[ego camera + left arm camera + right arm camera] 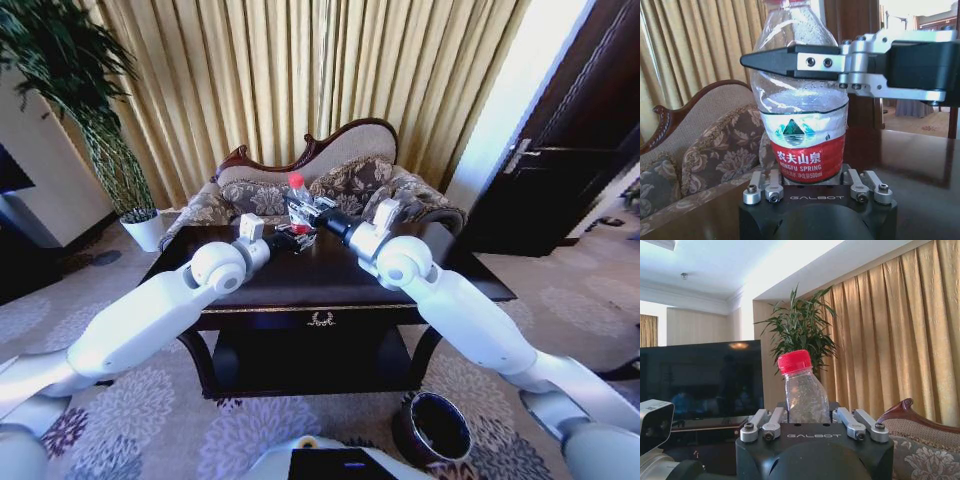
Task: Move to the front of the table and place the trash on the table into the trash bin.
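Note:
The trash is a clear plastic bottle (297, 192) with a red cap and a red label, held upright over the dark table (300, 285). My right gripper (304, 208) is shut on its upper body; in the left wrist view one black finger (790, 61) lies across the bottle (805, 130). My left gripper (287, 240) is opening at the bottle's lower end, just under the red label. In the right wrist view the red cap and neck of the bottle (801, 385) rise above the gripper body. The dark round trash bin (408, 425) stands on the carpet, low at the table's front right.
A patterned sofa (345, 165) stands behind the table, before gold curtains. A white plant pot (146, 231) is at the back left, a dark door (570, 150) at the right. A black TV (700, 380) shows in the right wrist view.

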`<state>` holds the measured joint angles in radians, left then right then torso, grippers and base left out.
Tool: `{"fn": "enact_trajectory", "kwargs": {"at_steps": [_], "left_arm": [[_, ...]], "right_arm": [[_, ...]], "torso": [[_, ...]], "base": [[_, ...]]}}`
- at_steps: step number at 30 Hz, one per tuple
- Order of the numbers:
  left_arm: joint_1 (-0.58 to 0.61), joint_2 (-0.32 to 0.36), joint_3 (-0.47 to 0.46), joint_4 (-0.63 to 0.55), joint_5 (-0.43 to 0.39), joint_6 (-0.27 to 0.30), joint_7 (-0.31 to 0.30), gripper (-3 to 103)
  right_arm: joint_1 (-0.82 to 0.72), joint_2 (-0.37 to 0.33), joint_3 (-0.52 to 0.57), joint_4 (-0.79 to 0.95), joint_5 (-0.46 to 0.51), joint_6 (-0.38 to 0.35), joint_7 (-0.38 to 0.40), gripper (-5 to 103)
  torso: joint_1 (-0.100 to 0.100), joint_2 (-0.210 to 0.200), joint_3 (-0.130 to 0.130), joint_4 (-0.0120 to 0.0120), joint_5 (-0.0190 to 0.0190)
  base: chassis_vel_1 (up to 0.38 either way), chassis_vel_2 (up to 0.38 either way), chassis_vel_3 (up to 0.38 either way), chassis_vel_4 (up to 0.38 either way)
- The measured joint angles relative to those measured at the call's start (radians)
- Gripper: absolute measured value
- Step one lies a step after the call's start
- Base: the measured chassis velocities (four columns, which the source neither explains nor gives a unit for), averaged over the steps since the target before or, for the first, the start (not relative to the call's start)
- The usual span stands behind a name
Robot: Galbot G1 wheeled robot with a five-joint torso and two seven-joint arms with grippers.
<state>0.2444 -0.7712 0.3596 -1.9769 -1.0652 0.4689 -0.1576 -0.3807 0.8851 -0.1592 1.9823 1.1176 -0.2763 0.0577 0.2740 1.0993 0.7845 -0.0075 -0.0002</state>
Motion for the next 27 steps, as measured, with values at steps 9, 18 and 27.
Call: {"fn": "enact_trajectory", "kwargs": {"at_steps": [9, 18, 27], "left_arm": [[0.022, 0.007, -0.002, -0.011, 0.002, -0.029, 0.065, 79], [0.092, 0.053, -0.112, -0.050, 0.001, -0.048, 0.087, 100], [0.417, 0.205, -0.527, -0.089, 0.025, -0.088, 0.020, 100]], "right_arm": [[-0.004, -0.001, 0.016, -0.007, 0.003, -0.002, -0.001, 27], [-0.056, -0.038, 0.149, -0.051, -0.001, -0.019, 0.094, 26], [-0.258, -0.136, 0.323, -0.037, -0.115, -0.027, 0.192, 26]], "torso": [[0.000, 0.000, 0.000, 0.0002, -0.0001], [0.000, 0.000, 0.000, 0.0000, 0.0000], [0.000, 0.000, 0.000, 0.0002, -0.0001]], "base": [[0.000, 0.000, 0.000, 0.000], [0.000, 0.000, 0.000, 0.000], [0.000, 0.000, 0.000, 0.000]]}}
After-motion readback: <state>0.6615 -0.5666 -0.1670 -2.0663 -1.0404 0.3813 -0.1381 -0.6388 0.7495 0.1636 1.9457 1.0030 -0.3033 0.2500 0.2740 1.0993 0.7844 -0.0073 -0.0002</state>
